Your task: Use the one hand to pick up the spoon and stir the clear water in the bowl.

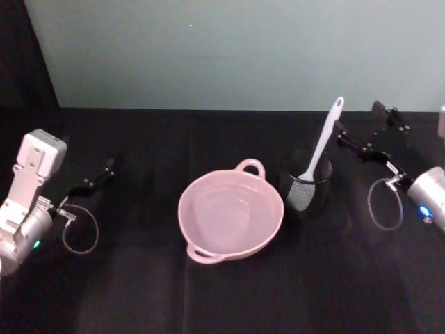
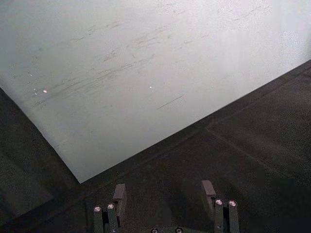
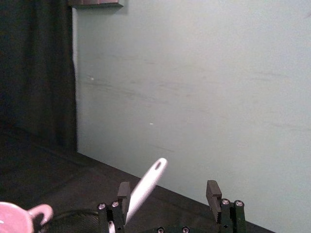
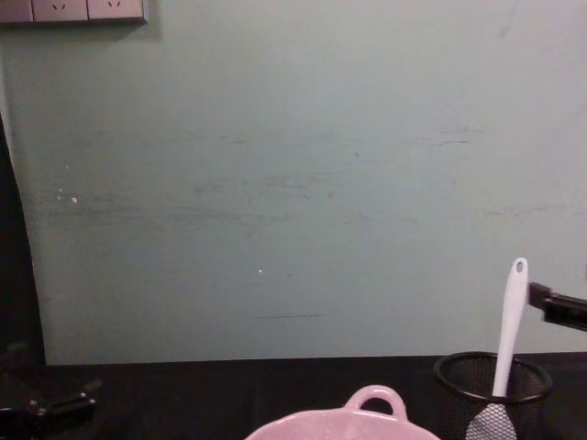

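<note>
On the black table [image 1: 229, 299], both grippers' jaws gape; spoon [image 1: 321, 142] stands in mesh cup [image 1: 306, 184].

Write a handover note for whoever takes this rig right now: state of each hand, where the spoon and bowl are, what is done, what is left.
Right hand: open, holding nothing, close to the right of the spoon handle near its top.
Left hand: open, parked at the left over the black table.
Spoon: standing tilted in the black mesh cup, handle end up.
Bowl: pink, centre of the table, just left of the cup; the water in it is barely visible.
Done: right hand brought up to the spoon.
Left: grip the handle, lift the spoon out of the cup, carry it to the bowl, stir.
</note>
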